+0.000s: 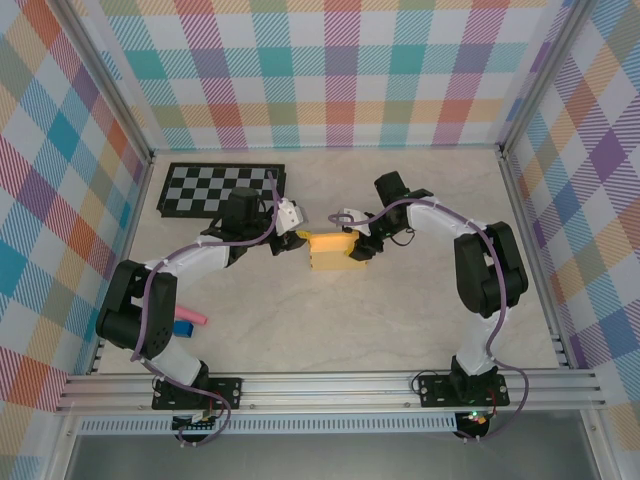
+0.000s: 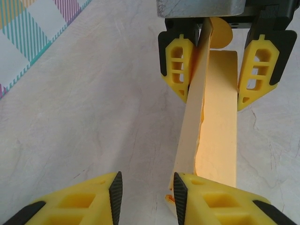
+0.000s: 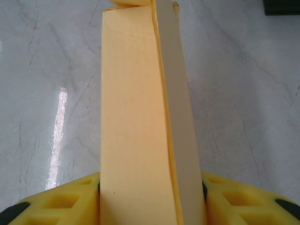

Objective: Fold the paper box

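Observation:
The paper box (image 1: 333,252) is a yellow-orange flat rectangular box at the middle of the table. My right gripper (image 1: 358,246) is shut on its right end. In the right wrist view the box (image 3: 140,117) stands on edge and runs away from the gripper (image 3: 150,204), pressed between both yellow fingers. My left gripper (image 1: 296,239) is at the box's left end. In the left wrist view its jaws (image 2: 144,197) are open over bare table, and the box (image 2: 213,140) lies just beside the right finger (image 2: 220,204). The right gripper (image 2: 213,98) straddles the box's far end.
A black-and-white checkerboard panel (image 1: 222,190) lies at the back left, behind the left arm. Small pink and blue pieces (image 1: 190,322) sit near the left arm's base. Plaid walls and metal rails enclose the table (image 1: 400,320).

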You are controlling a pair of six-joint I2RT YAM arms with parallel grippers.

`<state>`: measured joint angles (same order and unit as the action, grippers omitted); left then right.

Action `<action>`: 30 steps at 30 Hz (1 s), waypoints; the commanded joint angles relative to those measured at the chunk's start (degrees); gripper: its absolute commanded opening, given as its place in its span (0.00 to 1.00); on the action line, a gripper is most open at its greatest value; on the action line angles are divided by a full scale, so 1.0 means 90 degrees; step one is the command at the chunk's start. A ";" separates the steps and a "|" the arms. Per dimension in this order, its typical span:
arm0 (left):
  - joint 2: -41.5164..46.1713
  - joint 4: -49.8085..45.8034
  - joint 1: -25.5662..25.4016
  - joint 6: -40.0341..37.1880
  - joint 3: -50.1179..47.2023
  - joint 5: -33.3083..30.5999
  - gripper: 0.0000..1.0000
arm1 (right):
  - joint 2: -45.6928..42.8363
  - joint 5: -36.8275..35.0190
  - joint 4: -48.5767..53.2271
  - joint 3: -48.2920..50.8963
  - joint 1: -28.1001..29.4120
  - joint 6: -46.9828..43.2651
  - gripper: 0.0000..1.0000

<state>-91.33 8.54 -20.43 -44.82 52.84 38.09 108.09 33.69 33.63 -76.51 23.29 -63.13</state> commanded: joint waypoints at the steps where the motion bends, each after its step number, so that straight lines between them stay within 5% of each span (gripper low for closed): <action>1: 0.0030 -0.0561 0.0040 -0.0120 -0.0247 0.0175 0.38 | 0.0288 0.0101 0.0180 0.0014 0.0042 -0.0053 0.48; 30: -0.0189 0.0023 0.0180 0.0426 -0.0172 0.0588 0.43 | 0.0310 0.0094 0.0200 0.0073 0.0034 -0.0038 0.48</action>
<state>-93.76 6.61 -18.35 -41.69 49.76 40.99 108.25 33.95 33.23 -76.53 23.29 -63.31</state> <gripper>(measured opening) 0.424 0.484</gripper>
